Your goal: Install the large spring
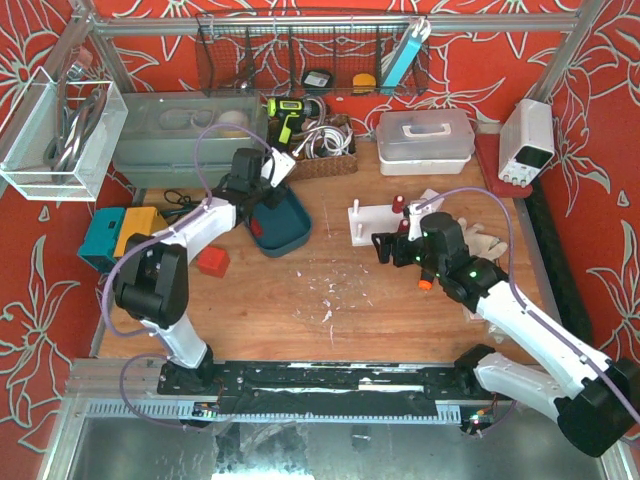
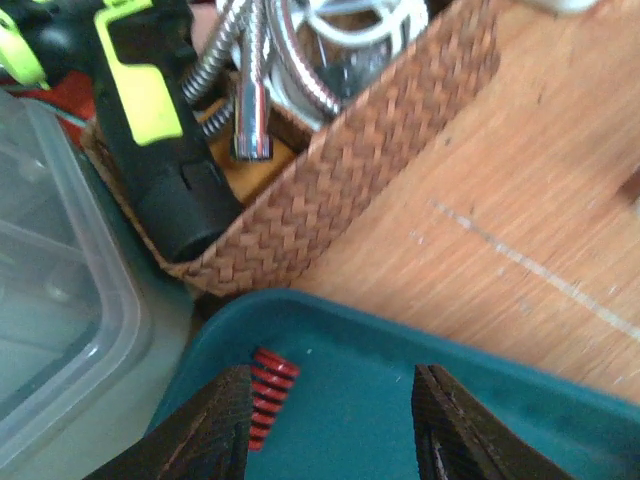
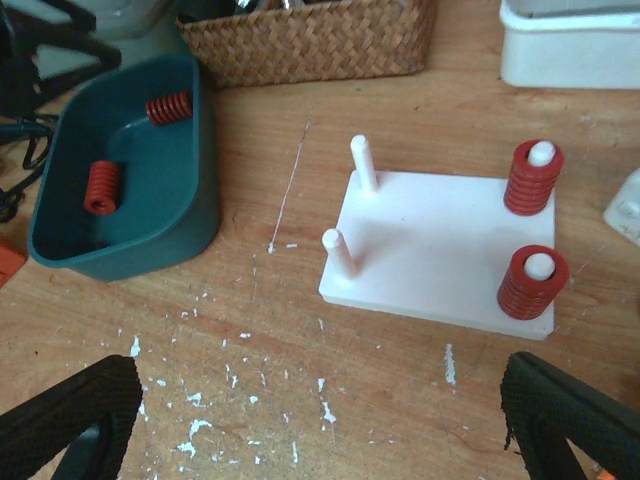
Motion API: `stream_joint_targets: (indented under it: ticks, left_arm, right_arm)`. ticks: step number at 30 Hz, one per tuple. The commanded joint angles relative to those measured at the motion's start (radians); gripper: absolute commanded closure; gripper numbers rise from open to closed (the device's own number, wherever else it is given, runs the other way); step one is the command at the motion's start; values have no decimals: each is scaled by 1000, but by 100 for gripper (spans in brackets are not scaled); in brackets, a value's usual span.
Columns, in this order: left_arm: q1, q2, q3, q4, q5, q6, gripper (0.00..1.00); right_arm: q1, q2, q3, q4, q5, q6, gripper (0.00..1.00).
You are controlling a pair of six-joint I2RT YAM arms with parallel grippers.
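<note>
Two red springs (image 3: pixel 170 107) (image 3: pixel 101 187) lie in the teal bin (image 3: pixel 195 215). The white peg base (image 3: pixel 430 250) holds two red springs (image 3: pixel 533 178) (image 3: pixel 532 282) on its right pegs; its two left pegs (image 3: pixel 364 163) (image 3: pixel 338 253) are bare. My left gripper (image 2: pixel 330 425) is open over the teal bin (image 2: pixel 400 350), with a red spring (image 2: pixel 268 392) just beside its left finger (image 2: pixel 215 430). My right gripper (image 3: pixel 320 440) is open and empty above the table, near the base. In the top view the left gripper (image 1: pixel 262 195) is at the bin (image 1: pixel 295 235) and the right gripper (image 1: pixel 392 247) is by the base (image 1: pixel 375 217).
A wicker basket (image 2: pixel 340 170) with metal hoses and a black-and-yellow tool (image 2: pixel 150 110) stands just behind the bin. A clear plastic box (image 2: pixel 50 300) is at its left. A red block (image 1: pixel 212 261), white lidded box (image 1: pixel 424 140) and power supply (image 1: pixel 526 140) stand around the table.
</note>
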Motion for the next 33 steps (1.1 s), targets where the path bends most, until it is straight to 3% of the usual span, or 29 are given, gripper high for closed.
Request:
stream_joint_targets:
  ticks: [1, 8, 13, 33]
  left_arm:
    - [49, 69, -1, -35, 102, 293, 52]
    - [92, 161, 16, 22, 41, 396, 49]
    - [94, 227, 45, 57, -58, 473, 53]
    - [110, 393, 153, 19, -202, 479, 52]
  right_arm:
    - [5, -63, -24, 17, 57, 3, 2]
    - [6, -102, -51, 39, 94, 3, 1]
    - [5, -93, -51, 45, 88, 5, 1]
    - [5, -112, -55, 43, 112, -5, 1]
